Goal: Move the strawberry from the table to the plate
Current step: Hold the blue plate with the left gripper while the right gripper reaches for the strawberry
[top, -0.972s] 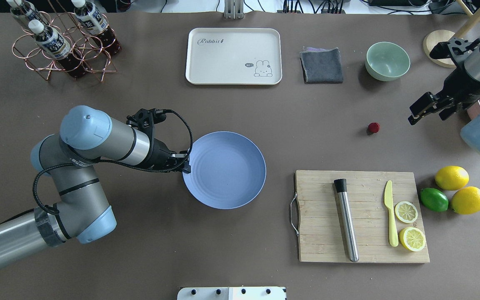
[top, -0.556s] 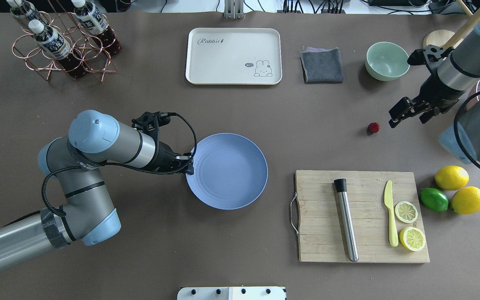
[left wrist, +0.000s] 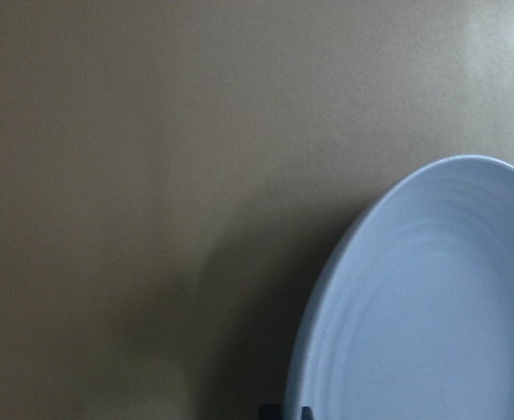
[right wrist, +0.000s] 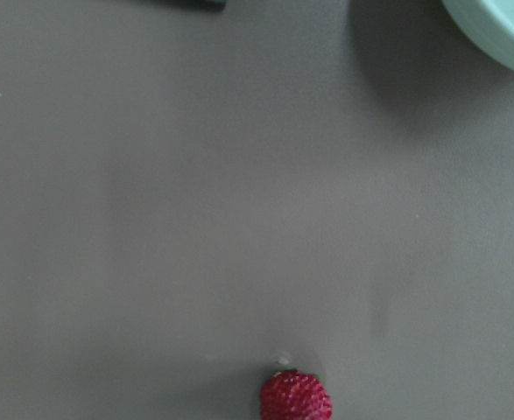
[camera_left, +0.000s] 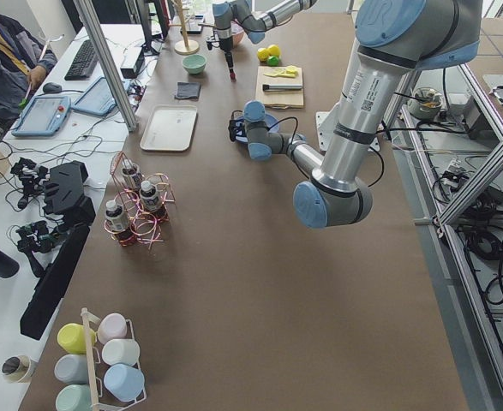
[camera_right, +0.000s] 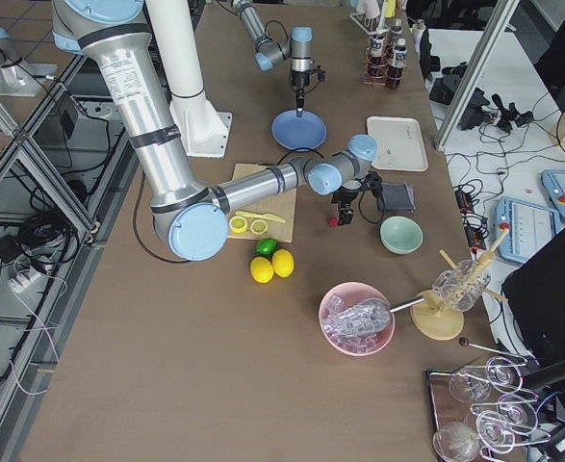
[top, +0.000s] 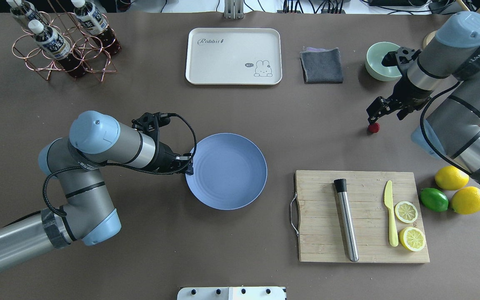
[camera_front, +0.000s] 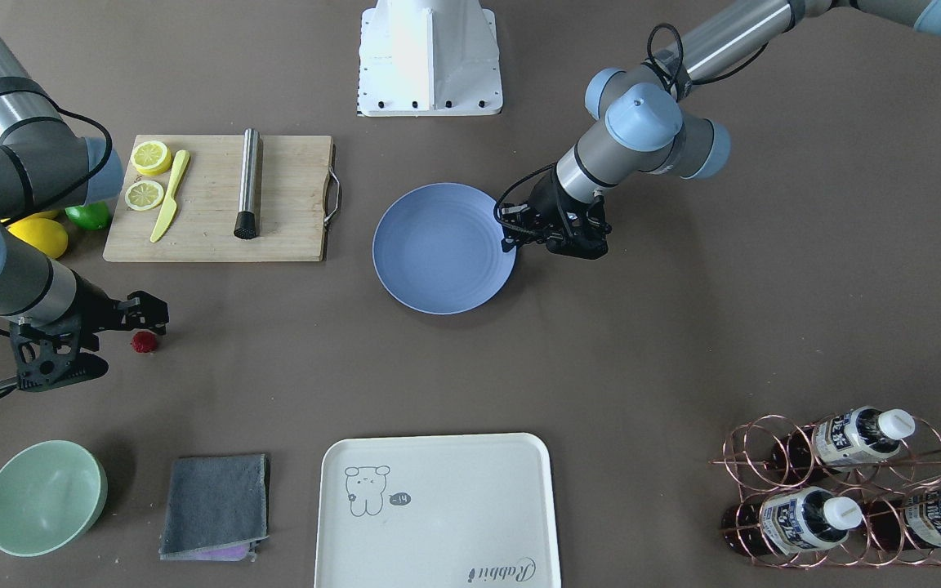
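Note:
The strawberry [top: 373, 128] [right wrist: 296, 398], small, dark red and bumpy, lies on the bare table [top: 306, 125] to the right of the blue plate [top: 231, 175]. My right gripper [top: 385, 113] hangs just above and slightly right of the berry. Its fingers are spread and nothing is between them. In the right wrist view the berry sits at the bottom edge, free of any finger. My left gripper [top: 188, 165] is shut on the plate's left rim, which fills the lower right of the left wrist view [left wrist: 432, 297].
A wooden cutting board [top: 319, 233] with a steel muddler, yellow knife and lemon slices lies front right, with lemons [top: 451, 178] and a lime beside it. Behind the berry stand a mint bowl [top: 379, 66], grey cloth [top: 321, 66] and cream tray [top: 233, 56]. A bottle rack [top: 63, 41] stands at far left.
My right arm has swung left from the table's right edge until its gripper is over the strawberry. The left gripper nudged the plate slightly right, then stayed still.

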`<state>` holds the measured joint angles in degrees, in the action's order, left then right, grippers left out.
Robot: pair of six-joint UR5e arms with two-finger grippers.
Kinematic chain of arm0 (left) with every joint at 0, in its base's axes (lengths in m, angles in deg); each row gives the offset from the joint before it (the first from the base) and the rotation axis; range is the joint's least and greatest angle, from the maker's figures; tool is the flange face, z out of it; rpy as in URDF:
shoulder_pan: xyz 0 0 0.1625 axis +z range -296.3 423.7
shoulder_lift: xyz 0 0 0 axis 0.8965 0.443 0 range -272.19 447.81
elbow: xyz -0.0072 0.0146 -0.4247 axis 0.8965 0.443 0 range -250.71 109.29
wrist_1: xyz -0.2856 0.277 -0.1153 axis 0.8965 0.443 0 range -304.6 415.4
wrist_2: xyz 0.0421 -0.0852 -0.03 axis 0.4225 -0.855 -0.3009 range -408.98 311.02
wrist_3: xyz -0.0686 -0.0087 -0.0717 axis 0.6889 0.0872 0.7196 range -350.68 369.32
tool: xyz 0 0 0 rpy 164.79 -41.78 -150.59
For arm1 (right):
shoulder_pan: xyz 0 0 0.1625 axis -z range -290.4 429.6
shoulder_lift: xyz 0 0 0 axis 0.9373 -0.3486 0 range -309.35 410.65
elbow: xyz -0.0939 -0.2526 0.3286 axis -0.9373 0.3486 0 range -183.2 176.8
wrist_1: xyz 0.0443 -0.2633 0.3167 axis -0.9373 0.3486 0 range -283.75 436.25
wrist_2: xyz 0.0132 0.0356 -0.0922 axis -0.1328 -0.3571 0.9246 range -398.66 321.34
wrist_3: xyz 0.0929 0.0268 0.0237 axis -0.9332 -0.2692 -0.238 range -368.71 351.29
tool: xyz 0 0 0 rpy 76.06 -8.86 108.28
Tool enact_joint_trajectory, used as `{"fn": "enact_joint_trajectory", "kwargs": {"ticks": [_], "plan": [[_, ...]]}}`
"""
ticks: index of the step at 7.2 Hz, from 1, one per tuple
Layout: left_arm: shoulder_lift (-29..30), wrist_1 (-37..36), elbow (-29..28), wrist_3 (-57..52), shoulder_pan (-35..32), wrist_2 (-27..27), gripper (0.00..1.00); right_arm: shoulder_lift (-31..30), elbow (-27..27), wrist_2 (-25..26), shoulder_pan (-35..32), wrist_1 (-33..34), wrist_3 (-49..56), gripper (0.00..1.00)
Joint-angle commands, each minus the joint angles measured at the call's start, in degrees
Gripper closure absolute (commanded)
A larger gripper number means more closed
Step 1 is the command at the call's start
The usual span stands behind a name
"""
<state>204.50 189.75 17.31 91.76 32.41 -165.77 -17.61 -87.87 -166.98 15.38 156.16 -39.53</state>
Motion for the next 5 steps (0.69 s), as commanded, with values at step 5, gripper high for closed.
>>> {"fn": "enact_joint_trajectory", "kwargs": {"ticks": [5], "plan": [[-0.1,-0.1,0.5,0.1,-0.7,0.0,0.12,0.5,2.1,2.4,1.7,-0.6,0.0,0.34]]}}
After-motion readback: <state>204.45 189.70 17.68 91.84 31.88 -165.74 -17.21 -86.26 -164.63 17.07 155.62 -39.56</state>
